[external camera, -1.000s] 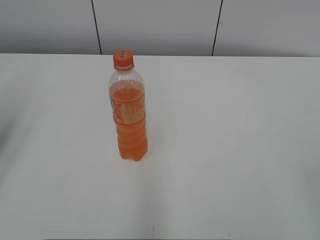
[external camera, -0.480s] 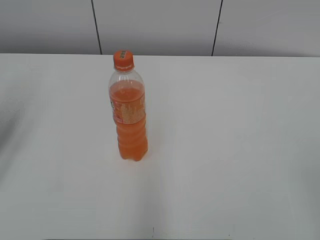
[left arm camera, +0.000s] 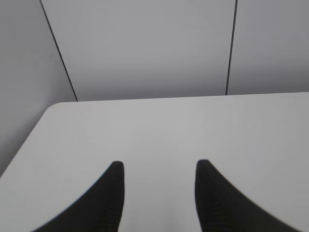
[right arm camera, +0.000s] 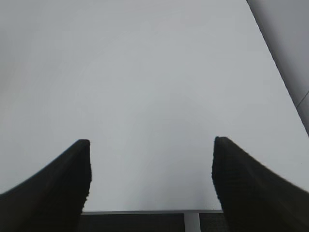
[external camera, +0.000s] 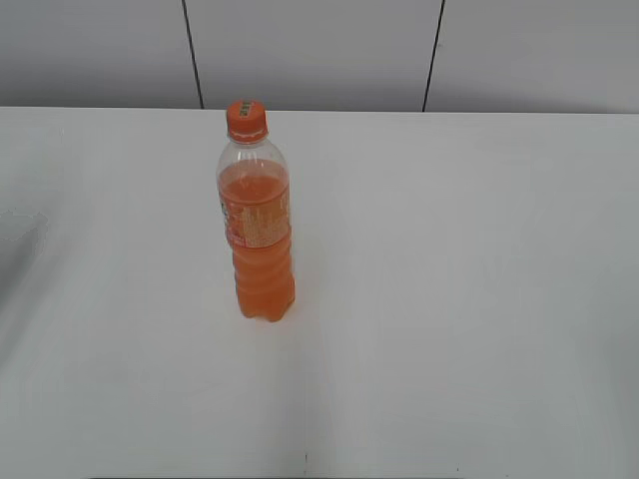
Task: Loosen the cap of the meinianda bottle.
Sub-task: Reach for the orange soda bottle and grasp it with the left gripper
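Both hands hold nothing. Seen from its own wrist camera, the left hand (left arm camera: pixel 158 166) has its two dark fingers parted a moderate way, tips hanging over bare white table (left arm camera: pixel 159 128) with only air between them; beyond the table's rounded far-left corner stands a grey panelled wall (left arm camera: pixel 145 48) with thin dark seams. From the right wrist camera, the right hand (right arm camera: pixel 151 142) shows its ribbed fingers spread much wider, again with nothing between them, poised above the table close to its near edge (a strip of darker floor and a pale leg or post shows just below that edge). Neither hand appears in the exterior view.

In that exterior view the meinianda bottle (external camera: pixel 258 225) stands upright on the table, left of centre and roughly midway from front to back, well apart from any edge. Its clear shoulder is empty of liquid near the top; orange drink fills it from just under the shoulder down through the ridged lower body. An orange printed label band wraps its middle. On the neck sits the cap (external camera: pixel 246 118), small, round and orange with ribbed sides, seated level, its top reaching about the line where table meets wall. Nothing touches the bottle or cap.
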{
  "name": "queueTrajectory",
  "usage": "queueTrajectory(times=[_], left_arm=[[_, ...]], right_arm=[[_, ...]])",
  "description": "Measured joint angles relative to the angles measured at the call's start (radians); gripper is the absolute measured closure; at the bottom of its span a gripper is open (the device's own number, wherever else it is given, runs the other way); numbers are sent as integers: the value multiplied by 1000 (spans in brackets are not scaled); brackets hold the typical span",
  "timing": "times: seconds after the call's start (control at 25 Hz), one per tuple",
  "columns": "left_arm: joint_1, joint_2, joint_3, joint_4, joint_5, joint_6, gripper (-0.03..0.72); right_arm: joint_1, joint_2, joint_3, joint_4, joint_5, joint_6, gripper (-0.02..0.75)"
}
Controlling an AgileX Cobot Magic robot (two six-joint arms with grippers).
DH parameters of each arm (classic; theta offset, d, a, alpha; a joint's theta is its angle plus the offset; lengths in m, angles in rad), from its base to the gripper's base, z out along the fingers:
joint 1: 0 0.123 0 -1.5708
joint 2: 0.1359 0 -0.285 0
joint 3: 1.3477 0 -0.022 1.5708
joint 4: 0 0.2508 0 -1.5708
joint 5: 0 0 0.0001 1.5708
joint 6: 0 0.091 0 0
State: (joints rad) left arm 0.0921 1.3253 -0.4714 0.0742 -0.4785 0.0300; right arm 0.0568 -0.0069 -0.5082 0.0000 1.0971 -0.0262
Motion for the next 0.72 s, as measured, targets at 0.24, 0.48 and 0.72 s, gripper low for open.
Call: queueTrajectory(times=[0.24, 0.48, 0.72], left_arm=[[9, 95, 18, 124, -98, -50, 381], [98, 222, 18, 400, -258, -269, 381], [186, 356, 12, 673, -440, -317, 381]], right_arm=[[0, 0, 0, 0, 0, 0, 153], [0, 0, 0, 0, 0, 0, 153], [0, 0, 0, 0, 0, 0, 153]])
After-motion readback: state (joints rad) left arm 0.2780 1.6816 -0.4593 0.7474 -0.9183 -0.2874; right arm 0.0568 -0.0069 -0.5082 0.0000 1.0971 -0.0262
